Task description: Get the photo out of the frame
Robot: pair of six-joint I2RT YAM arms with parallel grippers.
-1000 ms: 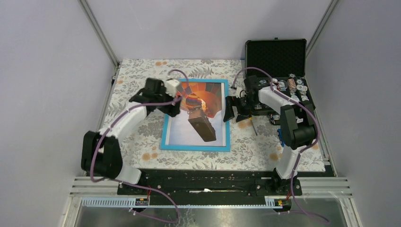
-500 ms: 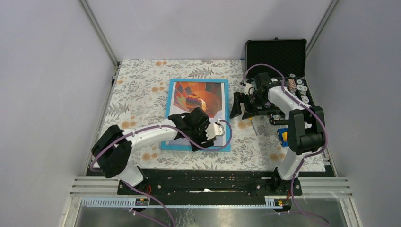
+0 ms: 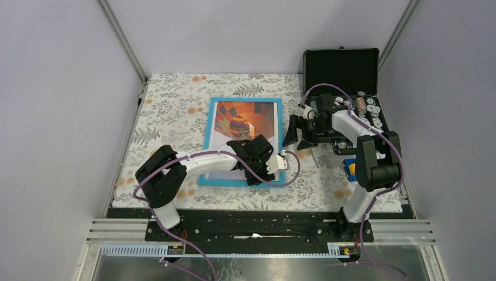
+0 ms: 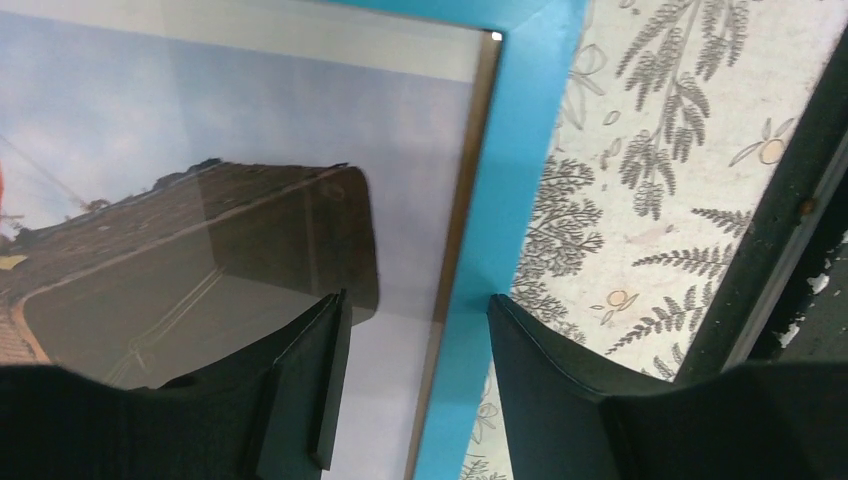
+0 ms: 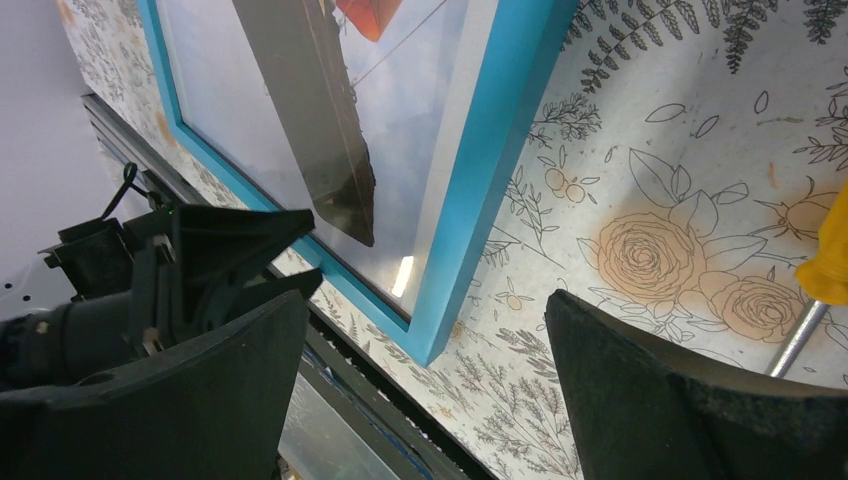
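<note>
frame (image 3: 207, 126): flat, face up, mid-bench (image 3: 169, 105) on the flowery cloth
photo (image 3: 245, 114): sitting inside the frame under the glass; balloon side up
left end effector (image 4: 415, 305): low at the frame's near right corner; fingers apart, straddling the blue border; one over the glass, one over the cloth; not pinching anything
right end effector (image 3: 295, 136): spread wide just off the frame's right edge; nothing between the fingers
black case (image 3: 342, 70): open, far right corner
</note>
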